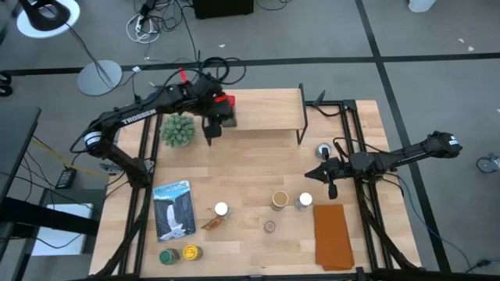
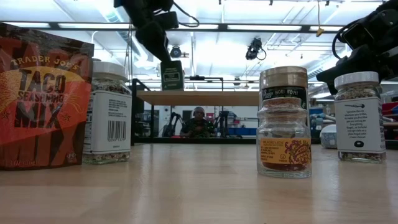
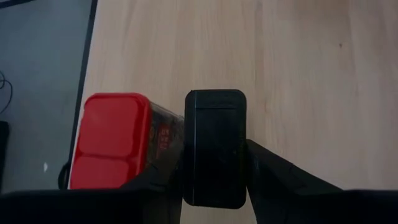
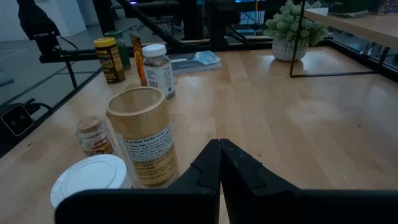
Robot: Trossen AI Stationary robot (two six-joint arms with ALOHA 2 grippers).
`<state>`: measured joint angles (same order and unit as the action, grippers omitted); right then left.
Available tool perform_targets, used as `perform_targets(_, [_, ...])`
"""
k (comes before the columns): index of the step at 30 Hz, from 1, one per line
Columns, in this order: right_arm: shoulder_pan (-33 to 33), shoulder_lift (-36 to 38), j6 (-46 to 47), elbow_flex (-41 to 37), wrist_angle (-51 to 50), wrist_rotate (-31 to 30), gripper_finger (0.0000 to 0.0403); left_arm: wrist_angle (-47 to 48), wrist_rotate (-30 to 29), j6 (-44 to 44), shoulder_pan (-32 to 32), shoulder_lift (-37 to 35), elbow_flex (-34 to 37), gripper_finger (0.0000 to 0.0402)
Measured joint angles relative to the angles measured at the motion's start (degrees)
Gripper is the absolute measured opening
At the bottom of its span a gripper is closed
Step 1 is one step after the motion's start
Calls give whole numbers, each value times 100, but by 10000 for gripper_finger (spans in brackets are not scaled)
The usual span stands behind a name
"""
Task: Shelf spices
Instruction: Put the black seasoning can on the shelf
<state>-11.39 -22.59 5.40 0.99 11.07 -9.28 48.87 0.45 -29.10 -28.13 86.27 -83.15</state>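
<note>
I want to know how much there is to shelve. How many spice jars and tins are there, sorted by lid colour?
White-lidded jars: 2
Green-lidded jar: 1
Yellow-lidded jar: 1
Tan-lidded jar: 1
Brown-topped small jar: 1
Red-lidded tin: 1
Black-lidded tin: 1
Total: 8

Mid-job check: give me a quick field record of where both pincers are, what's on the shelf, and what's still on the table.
left pincer: over the shelf's left end, closed on a dark tin
shelf: red-lidded tin on top, beside the dark tin
right pincer: shut, empty, low over the table, right of centre
still on table: tan-lidded jar, two white-lidded jars, small cork-topped jar, yellow-lidded jar, green-lidded jar
other: plant ball, orange cloth
</note>
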Motion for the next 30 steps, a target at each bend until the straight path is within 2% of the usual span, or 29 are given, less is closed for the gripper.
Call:
perform_targets(16, [0,-2,0,0,0,0,8,-197,-53,-34,0,36,1,145])
perform_targets(25, [1,-1,-2,0,0,0,8,-212,-92,-4,-2,33,1,194])
perform_targets(30, [0,-2,0,0,0,0,8,-211,-314,103,-1,31,1,203])
